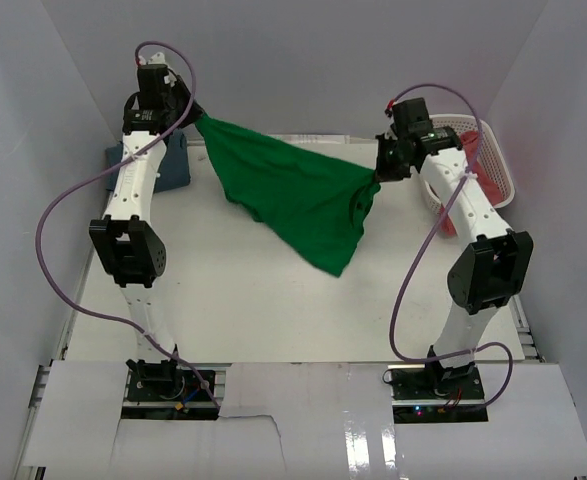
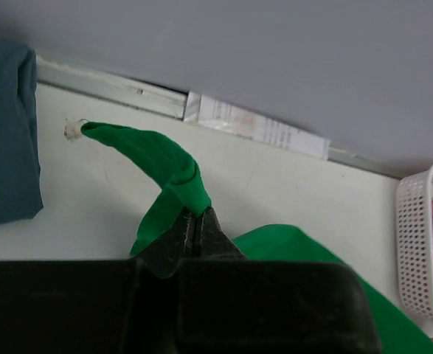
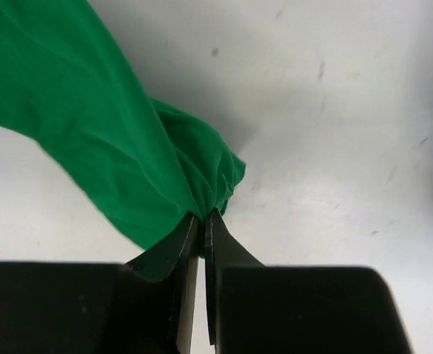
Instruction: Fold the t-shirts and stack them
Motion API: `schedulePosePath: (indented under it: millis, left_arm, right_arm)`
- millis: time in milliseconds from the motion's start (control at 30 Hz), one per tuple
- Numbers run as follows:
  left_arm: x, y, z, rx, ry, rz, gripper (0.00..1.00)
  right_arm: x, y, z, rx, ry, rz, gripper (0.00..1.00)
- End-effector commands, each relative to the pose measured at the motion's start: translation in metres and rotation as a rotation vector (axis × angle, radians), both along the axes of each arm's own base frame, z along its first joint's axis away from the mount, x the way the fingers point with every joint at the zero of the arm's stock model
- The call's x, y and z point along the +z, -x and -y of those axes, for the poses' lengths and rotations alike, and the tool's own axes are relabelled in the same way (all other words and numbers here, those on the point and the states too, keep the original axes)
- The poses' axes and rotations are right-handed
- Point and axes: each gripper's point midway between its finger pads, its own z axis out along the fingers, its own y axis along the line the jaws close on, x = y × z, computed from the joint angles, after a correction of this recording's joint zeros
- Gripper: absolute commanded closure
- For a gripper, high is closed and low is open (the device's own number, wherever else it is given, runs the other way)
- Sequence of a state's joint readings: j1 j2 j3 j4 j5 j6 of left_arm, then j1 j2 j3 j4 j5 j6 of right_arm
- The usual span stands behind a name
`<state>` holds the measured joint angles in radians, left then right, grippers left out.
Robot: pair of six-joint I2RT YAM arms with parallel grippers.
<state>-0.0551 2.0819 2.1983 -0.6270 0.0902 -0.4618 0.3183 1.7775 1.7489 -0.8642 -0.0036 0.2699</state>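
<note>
clearly we were mid-spread: our left gripper (image 2: pixel 196 225) and right gripper (image 3: pixel 203 221) were each pinched shut on a corner of the green shirt (image 1: pixel 293 195), which hung between them at upper centre. next, we judged, it needed lowering flat onto the white table (image 1: pixel 253 310). the blue shirt (image 1: pixel 176 165) lay upper left, the red shirt (image 1: pixel 481 170) in the basket (image 1: pixel 510 180) upper right, pale walls around.

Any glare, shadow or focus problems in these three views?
Top external: even light, sharp; glare streaks only on the glossy white panel at the bottom edge. Left wrist: green t-shirt in focus, the black body behind the left jaws dark and featureless. Right wrist: the t-shirt casts a soft grey shadow on the table; slightly soft overall.
</note>
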Motion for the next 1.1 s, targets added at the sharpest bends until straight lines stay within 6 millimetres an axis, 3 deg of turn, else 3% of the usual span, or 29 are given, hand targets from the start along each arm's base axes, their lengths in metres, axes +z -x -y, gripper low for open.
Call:
schedulePosePath:
  millis: [0,67,100,133,167,200,233,267,300,333,367,400,433,467,500,567,633,667,700,767,867,967,1067]
  left_arm:
    - [0.044,0.008,-0.023,0.049,0.057,0.063,1.0]
    - [0.052,0.018,-0.028,0.074,0.069,0.089,1.0]
    - [0.046,0.04,-0.03,0.088,0.064,0.073,1.0]
    - [0.049,0.046,-0.051,0.138,0.061,0.105,1.0]
    - [0.044,0.056,-0.06,0.165,0.061,0.101,1.0]
    - [0.04,0.065,-0.065,0.178,0.061,0.106,1.0]
    - [0.02,0.084,-0.067,0.185,0.057,0.058,1.0]
    - [0.009,0.093,-0.071,0.196,0.055,0.029,1.0]
    - [-0.004,0.101,-0.071,0.195,0.053,-0.005,1.0]
    - [-0.03,0.122,-0.072,0.207,0.05,-0.069,1.0]
    - [-0.04,0.133,-0.072,0.219,0.051,-0.083,1.0]
    - [-0.045,0.138,-0.072,0.218,0.05,-0.062,1.0]
    - [-0.05,0.149,-0.069,0.206,0.053,-0.067,1.0]
    - [-0.077,0.158,-0.068,0.201,0.05,-0.126,0.99]
    - [-0.09,0.164,-0.067,0.196,0.048,-0.169,0.98]
    - [-0.118,0.171,-0.063,0.172,0.047,-0.25,0.92]
    - [-0.13,0.178,-0.058,0.15,0.062,-0.291,0.79]
    - [-0.134,0.182,-0.056,0.145,0.068,-0.302,0.63]
    - [-0.133,0.183,-0.056,0.147,0.068,-0.299,0.52]
    - [-0.123,0.187,-0.059,0.164,0.059,-0.276,0.35]
    - [-0.104,0.198,-0.067,0.215,0.036,-0.254,0.26]
    - [-0.085,0.206,-0.071,0.234,0.028,-0.211,0.25]
    - [-0.066,0.215,-0.071,0.227,0.017,-0.162,0.22]
  right_arm:
    - [0.049,-0.018,0.019,0.049,0.014,0.092,0.92]
    - [0.067,-0.008,0.012,0.104,-0.022,0.124,0.92]
    - [0.071,-0.006,0.005,0.136,-0.054,0.156,0.92]
    - [0.086,0.01,-0.001,0.168,-0.083,0.2,0.92]
    - [0.06,0.027,-0.005,0.191,-0.089,0.138,0.92]
    - [0.053,0.037,-0.009,0.206,-0.098,0.133,0.92]
    - [0.055,0.052,-0.015,0.228,-0.117,0.146,0.92]
    - [0.017,0.077,-0.02,0.263,-0.136,0.033,0.92]
    - [0.002,0.092,-0.024,0.286,-0.151,-0.017,0.92]
    - [-0.008,0.111,-0.033,0.326,-0.162,-0.042,0.92]
    - [-0.024,0.127,-0.038,0.34,-0.163,-0.093,0.92]
    - [-0.058,0.154,-0.036,0.348,-0.138,-0.189,0.92]
    - [-0.069,0.173,-0.044,0.384,-0.13,-0.215,0.92]
    - [-0.082,0.186,-0.045,0.387,-0.122,-0.251,0.92]
    - [-0.105,0.21,-0.041,0.38,-0.108,-0.336,0.92]
    - [-0.123,0.225,-0.036,0.367,-0.097,-0.393,0.92]
    - [-0.137,0.238,-0.029,0.359,-0.082,-0.45,0.78]
    - [-0.137,0.241,-0.027,0.357,-0.077,-0.458,0.66]
    - [-0.136,0.241,-0.027,0.356,-0.076,-0.458,0.47]
    - [-0.123,0.233,-0.028,0.347,-0.069,-0.422,0.35]
    - [-0.093,0.207,-0.03,0.312,-0.103,-0.323,0.35]
    - [-0.064,0.185,-0.033,0.291,-0.15,-0.235,0.38]
    - [-0.053,0.168,-0.035,0.291,-0.174,-0.184,0.4]
